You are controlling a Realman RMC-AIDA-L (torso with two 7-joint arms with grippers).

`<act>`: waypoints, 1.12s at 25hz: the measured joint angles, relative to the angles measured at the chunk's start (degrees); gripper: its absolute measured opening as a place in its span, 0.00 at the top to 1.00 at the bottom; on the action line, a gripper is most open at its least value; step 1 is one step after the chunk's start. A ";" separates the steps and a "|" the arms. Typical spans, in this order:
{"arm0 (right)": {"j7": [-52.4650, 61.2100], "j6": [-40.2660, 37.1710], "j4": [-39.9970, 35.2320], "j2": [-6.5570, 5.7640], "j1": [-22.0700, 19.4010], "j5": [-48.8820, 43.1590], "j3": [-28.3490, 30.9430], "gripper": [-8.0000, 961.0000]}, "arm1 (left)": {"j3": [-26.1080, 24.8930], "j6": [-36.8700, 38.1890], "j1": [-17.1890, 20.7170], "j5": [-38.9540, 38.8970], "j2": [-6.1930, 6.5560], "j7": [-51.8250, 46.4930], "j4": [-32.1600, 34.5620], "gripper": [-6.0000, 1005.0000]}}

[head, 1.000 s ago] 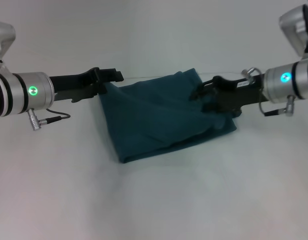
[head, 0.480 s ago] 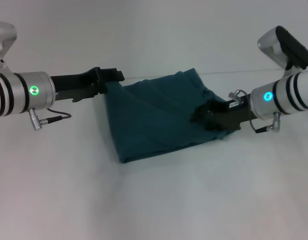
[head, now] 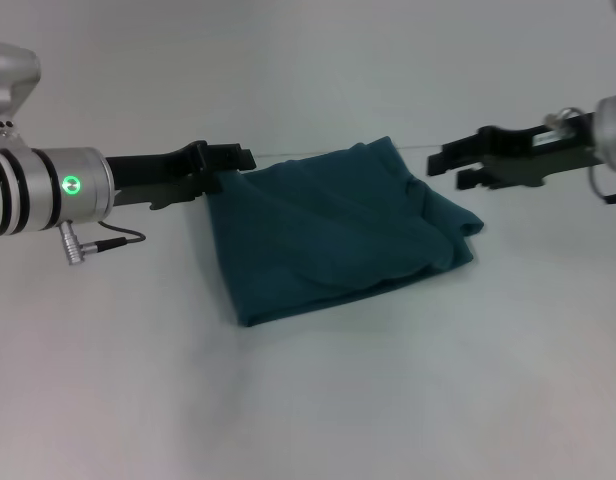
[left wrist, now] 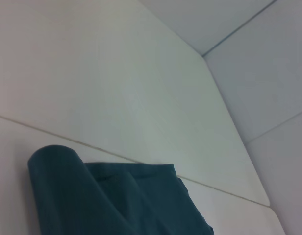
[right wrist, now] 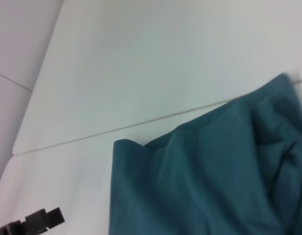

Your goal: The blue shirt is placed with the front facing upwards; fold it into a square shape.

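Observation:
The blue shirt (head: pixel 333 235) lies folded into a rough, rumpled square on the white table, with no print showing. My left gripper (head: pixel 238 160) is at the shirt's far left corner, held above the cloth. My right gripper (head: pixel 443 172) is open and empty, raised just off the shirt's far right side. The left wrist view shows a rolled fold of the shirt (left wrist: pixel 62 181). The right wrist view shows the shirt (right wrist: pixel 214 181) from its near side, and the left gripper (right wrist: pixel 38 223) at the picture's edge.
The white table (head: pixel 308 400) stretches bare in front of the shirt and to both sides. A thin seam (head: pixel 438 146) runs along the table behind the shirt. The shirt's right edge (head: pixel 458 235) is bunched up.
My right gripper has let go of the shirt's right side, lifted and drawn back to the right. The right edge of the shirt now lies loose. The left arm has not moved.

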 joint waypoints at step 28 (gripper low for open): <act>-40.74 -20.92 -7.15 2.98 -26.84 17.10 39.60 0.05 | 2.42 -2.00 -3.22 12.20 0.92 -9.08 -0.83 0.35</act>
